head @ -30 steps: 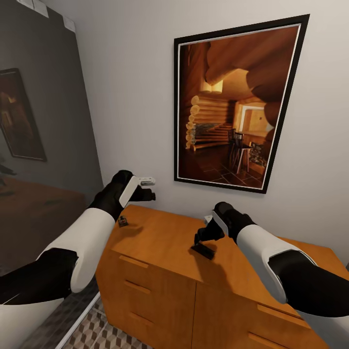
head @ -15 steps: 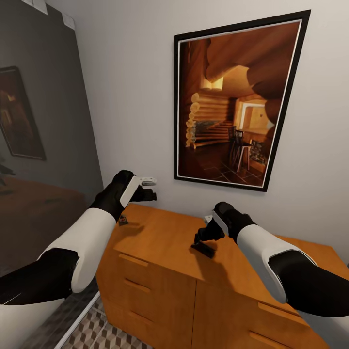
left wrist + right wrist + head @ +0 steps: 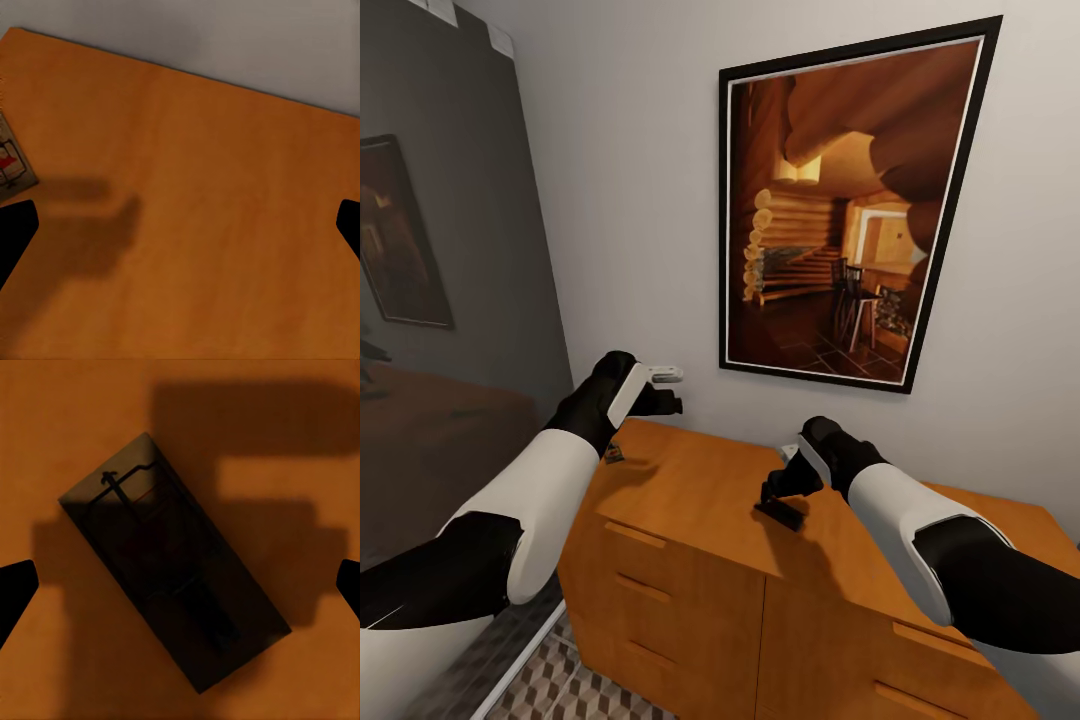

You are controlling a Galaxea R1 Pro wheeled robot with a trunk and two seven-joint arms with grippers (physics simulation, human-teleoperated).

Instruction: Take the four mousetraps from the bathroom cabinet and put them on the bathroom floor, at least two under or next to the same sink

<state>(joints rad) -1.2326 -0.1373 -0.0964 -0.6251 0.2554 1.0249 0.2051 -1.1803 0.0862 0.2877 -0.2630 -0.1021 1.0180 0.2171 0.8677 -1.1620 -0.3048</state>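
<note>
Even soft room light, dark gripper shadow over mousetrap [image 3: 174, 562], mild blur

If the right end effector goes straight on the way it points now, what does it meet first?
Most likely the mousetrap lying flat on the cabinet. The right end effector is open and points down at it, the trap centred between its fingers. How much gap remains is unclear.

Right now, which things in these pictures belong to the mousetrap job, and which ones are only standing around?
Belong to the job:
- mousetrap under the right gripper
- second mousetrap near the left gripper
- cabinet, both traps on its top
- bathroom floor

Only standing around:
- framed cabin picture
- dark grey wall panel
</note>
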